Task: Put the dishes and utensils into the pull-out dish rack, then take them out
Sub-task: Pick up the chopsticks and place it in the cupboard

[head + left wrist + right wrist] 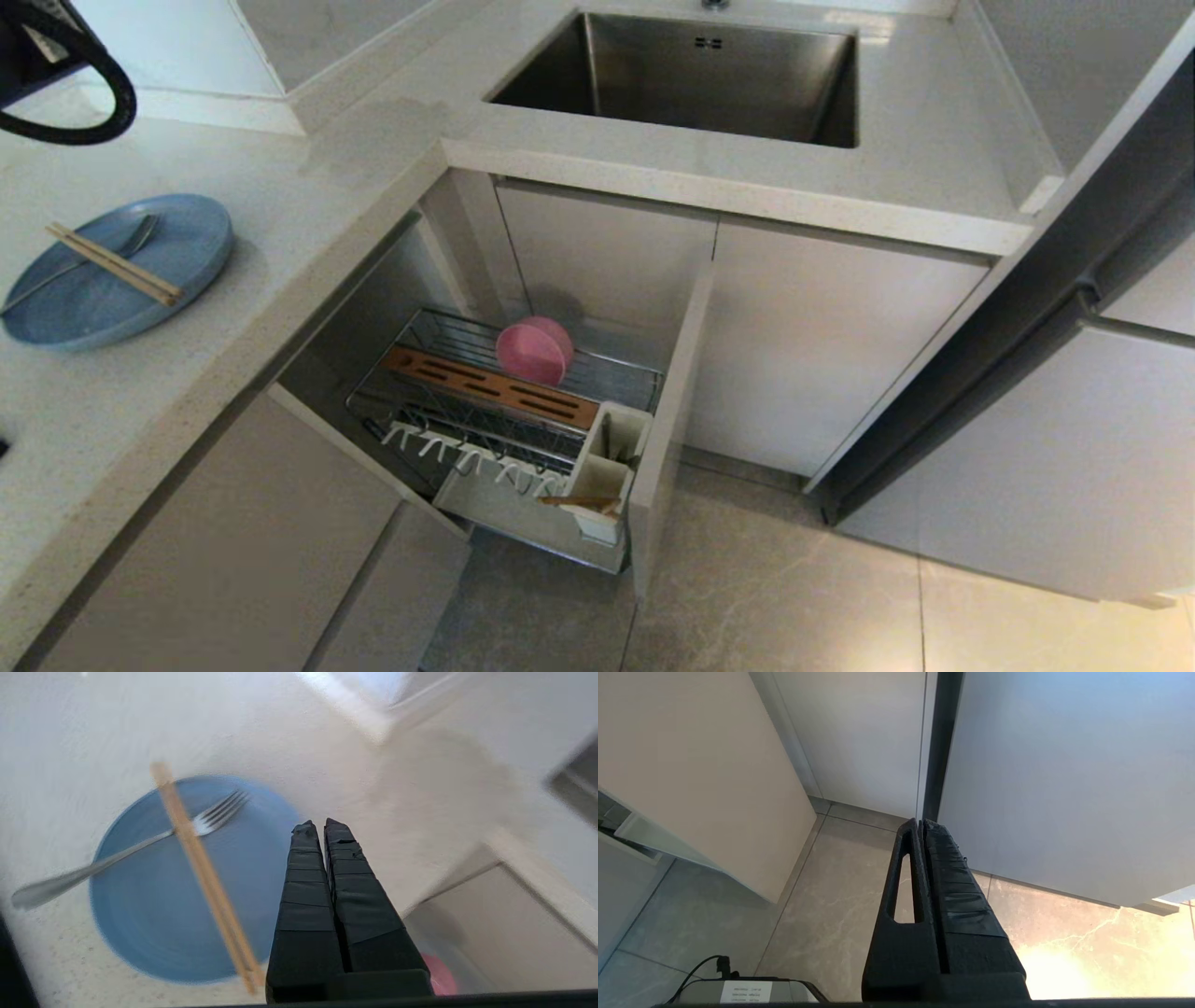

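A: So where do the dishes stand?

B: Pink bowl [534, 350] is already on edge in the pull-out dish rack [509, 411]. Blue plate [187, 882] lies flat on the tabletop [289, 732], just beside and below the left gripper [321, 828], which hangs pressed shut, holding nothing. Wooden chopsticks [205, 877] cross the plate, lying over a metal fork [140, 847].

A: And the next pick?

B: I'd judge the chopsticks, since they're on top. Spread the fingers first, line them across the pair, come down near the middle so both sticks are caught without nudging the fork or tipping the plate.

A: The other arm?

B: Right gripper [920, 823] is parked low over the floor [831, 896], fingers together, empty.
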{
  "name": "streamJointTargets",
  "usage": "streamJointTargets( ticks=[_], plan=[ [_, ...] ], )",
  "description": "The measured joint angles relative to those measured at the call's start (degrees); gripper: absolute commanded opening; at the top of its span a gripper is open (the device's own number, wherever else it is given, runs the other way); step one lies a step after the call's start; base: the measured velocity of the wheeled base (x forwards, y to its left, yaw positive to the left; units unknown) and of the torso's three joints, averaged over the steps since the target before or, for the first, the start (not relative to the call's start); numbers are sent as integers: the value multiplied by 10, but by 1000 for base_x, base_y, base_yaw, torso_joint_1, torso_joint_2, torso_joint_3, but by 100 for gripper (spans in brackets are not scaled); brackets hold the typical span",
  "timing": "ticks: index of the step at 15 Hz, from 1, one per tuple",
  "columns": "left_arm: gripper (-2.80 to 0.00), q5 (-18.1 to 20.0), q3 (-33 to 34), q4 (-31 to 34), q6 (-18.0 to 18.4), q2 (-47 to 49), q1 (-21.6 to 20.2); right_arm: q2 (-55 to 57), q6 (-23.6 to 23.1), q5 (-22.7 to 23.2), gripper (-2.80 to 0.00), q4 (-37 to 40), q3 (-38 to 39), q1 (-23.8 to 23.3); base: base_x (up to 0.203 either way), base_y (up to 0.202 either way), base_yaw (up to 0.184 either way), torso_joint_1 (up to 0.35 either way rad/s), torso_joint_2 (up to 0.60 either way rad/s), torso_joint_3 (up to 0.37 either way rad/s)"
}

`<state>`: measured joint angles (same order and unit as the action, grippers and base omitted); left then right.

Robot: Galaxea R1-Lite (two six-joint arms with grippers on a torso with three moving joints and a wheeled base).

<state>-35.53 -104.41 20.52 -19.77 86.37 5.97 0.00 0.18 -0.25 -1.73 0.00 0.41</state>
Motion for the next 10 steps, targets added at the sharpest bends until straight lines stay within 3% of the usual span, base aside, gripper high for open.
streamJointTargets(
  ticks=[5,10],
  plan=[
    [-280,122,8,74,-115,17,-128,0,0,0,-280,0,0,0,0,0,0,0,0,0],
    [-280,147,14,112,-177,37,-193,0,0,0,-280,0,0,0,0,0,0,0,0,0]
  ],
)
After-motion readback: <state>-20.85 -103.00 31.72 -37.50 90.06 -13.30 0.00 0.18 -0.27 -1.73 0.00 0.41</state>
